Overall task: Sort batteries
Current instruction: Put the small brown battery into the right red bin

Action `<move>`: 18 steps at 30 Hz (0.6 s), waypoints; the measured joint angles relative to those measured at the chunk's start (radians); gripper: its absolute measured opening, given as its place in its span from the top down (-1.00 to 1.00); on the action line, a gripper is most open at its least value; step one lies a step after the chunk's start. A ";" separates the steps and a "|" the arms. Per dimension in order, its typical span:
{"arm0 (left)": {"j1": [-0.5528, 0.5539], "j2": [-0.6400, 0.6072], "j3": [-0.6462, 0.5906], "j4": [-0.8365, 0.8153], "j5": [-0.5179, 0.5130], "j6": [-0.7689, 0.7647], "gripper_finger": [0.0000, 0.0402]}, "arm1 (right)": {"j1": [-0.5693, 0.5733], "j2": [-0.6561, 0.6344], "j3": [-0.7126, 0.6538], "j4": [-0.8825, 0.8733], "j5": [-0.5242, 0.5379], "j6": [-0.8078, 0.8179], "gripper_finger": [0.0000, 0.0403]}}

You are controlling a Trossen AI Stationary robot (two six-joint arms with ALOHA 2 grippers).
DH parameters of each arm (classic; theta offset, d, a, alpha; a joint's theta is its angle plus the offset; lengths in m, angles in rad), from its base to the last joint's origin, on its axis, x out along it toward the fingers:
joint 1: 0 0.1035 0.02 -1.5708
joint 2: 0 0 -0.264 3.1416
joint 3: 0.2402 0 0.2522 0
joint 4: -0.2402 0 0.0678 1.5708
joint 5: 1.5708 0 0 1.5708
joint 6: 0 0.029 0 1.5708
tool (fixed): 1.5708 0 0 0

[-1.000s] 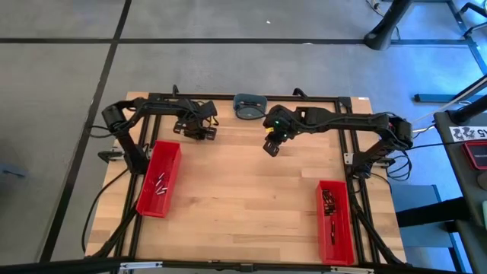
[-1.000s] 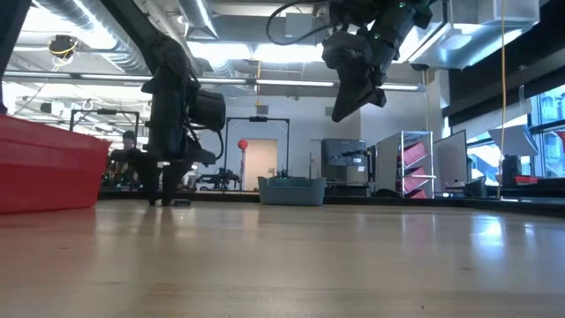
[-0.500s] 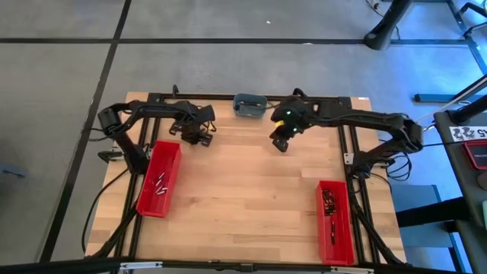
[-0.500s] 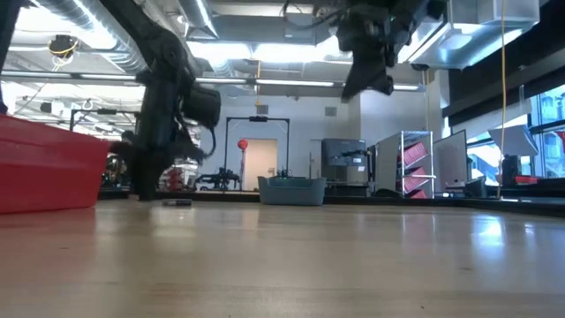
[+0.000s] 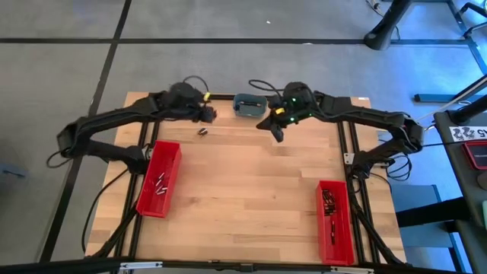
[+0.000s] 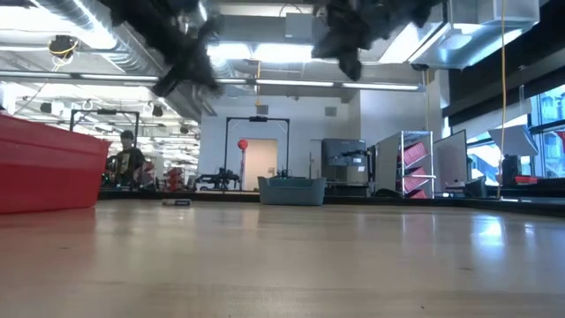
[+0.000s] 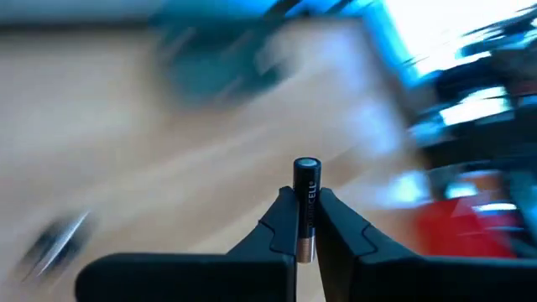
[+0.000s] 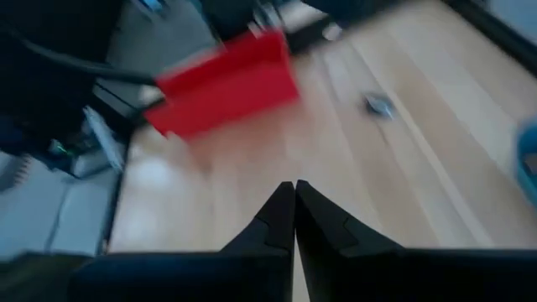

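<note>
Bright overhead light (wrist views motion-blurred)

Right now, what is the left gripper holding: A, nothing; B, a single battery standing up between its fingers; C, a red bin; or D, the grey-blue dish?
B: the left wrist view shows the left gripper shut on one dark battery with a copper-coloured end, pinched upright between its two fingers.
</note>
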 joint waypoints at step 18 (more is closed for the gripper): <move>-0.180 -0.023 0.002 0.718 0.001 0.180 0.95 | 0.069 0.159 0.000 0.852 0.001 0.232 0.28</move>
